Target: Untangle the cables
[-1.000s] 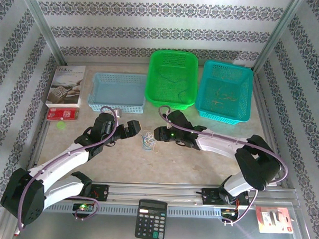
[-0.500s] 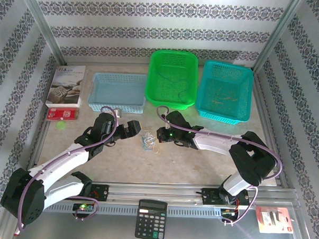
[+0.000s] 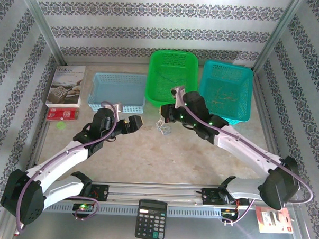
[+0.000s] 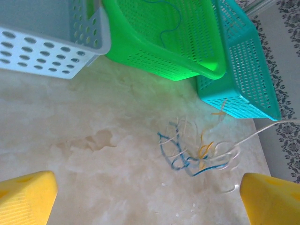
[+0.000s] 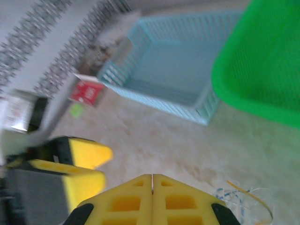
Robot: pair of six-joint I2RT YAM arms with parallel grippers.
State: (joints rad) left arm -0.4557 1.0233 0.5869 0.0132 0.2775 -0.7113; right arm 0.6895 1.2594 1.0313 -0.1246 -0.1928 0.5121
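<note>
The cables (image 3: 163, 128), a small tangle of thin white, blue and yellow wires, hang just above the table in front of the green basket. My right gripper (image 3: 165, 117) is above them, shut on a wire, and the bundle dangles below. The right wrist view shows its jaws (image 5: 152, 180) pressed together, with the cables (image 5: 244, 200) at the lower right. My left gripper (image 3: 135, 122) is just left of the bundle, open and holding nothing. In the left wrist view the cables (image 4: 197, 151) float between its yellow fingers (image 4: 26, 197), and one white strand runs up to the right.
Three baskets stand along the back: light blue (image 3: 115, 107), green (image 3: 168, 103) and teal (image 3: 223, 117); the green and teal ones hold thin wires. A book (image 3: 65, 85) and a red packet (image 3: 63, 113) lie at the left. A calculator (image 3: 151, 219) sits at the near edge.
My right gripper closed on the cables, then rose and swung back toward the green basket, carrying the bundle off the table. The left gripper shifted slightly toward the back and stayed open.
</note>
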